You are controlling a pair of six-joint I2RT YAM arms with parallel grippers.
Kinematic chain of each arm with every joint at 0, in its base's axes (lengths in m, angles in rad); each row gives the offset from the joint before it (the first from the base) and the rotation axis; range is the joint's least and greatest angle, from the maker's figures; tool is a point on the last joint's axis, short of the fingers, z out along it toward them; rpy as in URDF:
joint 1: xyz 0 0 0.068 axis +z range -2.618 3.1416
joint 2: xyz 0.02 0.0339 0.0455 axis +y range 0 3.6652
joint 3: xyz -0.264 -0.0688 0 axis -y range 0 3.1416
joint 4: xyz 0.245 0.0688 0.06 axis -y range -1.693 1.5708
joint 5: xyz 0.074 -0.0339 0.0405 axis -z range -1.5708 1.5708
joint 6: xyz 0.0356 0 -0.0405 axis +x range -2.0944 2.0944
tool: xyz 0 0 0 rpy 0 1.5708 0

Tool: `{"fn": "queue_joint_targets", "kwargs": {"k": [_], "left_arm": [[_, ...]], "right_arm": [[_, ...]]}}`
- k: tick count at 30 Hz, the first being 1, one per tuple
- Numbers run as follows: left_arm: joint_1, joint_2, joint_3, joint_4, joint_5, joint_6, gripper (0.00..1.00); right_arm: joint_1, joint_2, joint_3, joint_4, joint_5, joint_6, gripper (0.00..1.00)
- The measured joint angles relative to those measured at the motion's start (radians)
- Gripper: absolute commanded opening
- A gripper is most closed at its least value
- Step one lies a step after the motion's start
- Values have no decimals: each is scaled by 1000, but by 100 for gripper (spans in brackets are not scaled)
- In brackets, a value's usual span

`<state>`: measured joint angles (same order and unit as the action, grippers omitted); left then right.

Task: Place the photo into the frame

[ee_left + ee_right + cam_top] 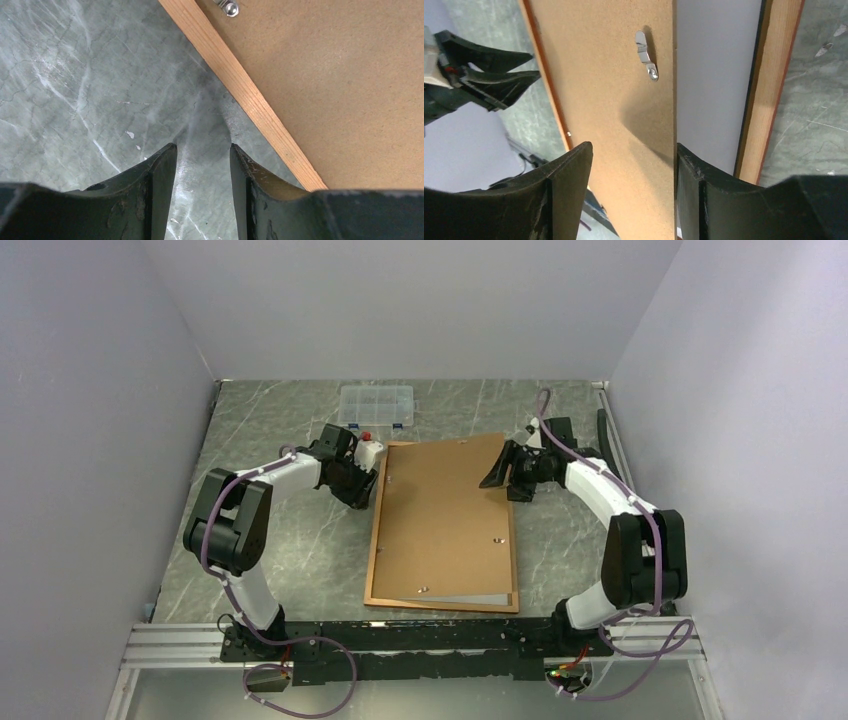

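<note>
Frame (440,607) back-up, backing board (445,520) atop — right end effector (497,473) astride

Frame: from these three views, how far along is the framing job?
Done: brown board lies on the face-down frame. In hand: right gripper, open, straddles the board's edge; left gripper is low, part shut, beside the frame. Left, probably: square the skewed board, turn the clips.

1. You see the table (290,560) in grey-green marble with white veins.
2. The frame (440,607) shows you pale wood grain on its back, with a red-orange edge.
3. The backing board (440,510) is plain brown.
4. Your left gripper (202,150) and right gripper (634,147) are black.
</note>
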<state>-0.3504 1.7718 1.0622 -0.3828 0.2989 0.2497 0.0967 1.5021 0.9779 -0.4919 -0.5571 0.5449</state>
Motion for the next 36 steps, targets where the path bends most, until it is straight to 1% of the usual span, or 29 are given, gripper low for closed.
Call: {"fn": "queue_joint_targets", "kwargs": {"k": [2, 4, 5, 6, 7, 8, 13, 16, 18, 20, 23, 28, 32, 36], "left_arm": [[0, -1, 0, 0, 0, 0, 48], [0, -3, -2, -1, 0, 0, 48], [0, -4, -3, -3, 0, 0, 48], [0, -5, -4, -3, 0, 0, 48], [0, -7, -6, -5, 0, 0, 48], [0, -8, -8, -6, 0, 0, 48], [0, -20, -14, -30, 0, 1, 48], [-1, -25, -14, -46, -1, 1, 49], [-1, -28, -14, -55, -5, 1, 53], [-1, -30, -14, -60, -8, 1, 61], [9, -38, -13, -79, -8, 0, 69], [60, -63, 11, -135, 30, -7, 70], [96, -85, 32, -158, 88, -26, 70], [93, -95, 29, -178, 166, -53, 67]], "right_arm": [[29, 10, 19, -21, 50, -2, 64], [60, 28, 38, -46, 111, -3, 76], [78, 41, 50, -61, 143, -3, 87], [92, 51, 59, -74, 171, -2, 95], [110, 66, 72, -92, 204, -1, 99], [124, 76, 80, -105, 238, 0, 99], [169, 86, 110, -167, 354, -2, 100], [192, 95, 156, -212, 418, -3, 100], [209, 103, 197, -232, 458, -4, 100], [225, 108, 229, -247, 497, -6, 100], [244, 108, 248, -265, 546, -11, 100], [275, 66, 237, -251, 562, -5, 100], [341, -23, 188, -165, 509, 43, 89], [470, -66, 94, 9, 424, 143, 79]]}}
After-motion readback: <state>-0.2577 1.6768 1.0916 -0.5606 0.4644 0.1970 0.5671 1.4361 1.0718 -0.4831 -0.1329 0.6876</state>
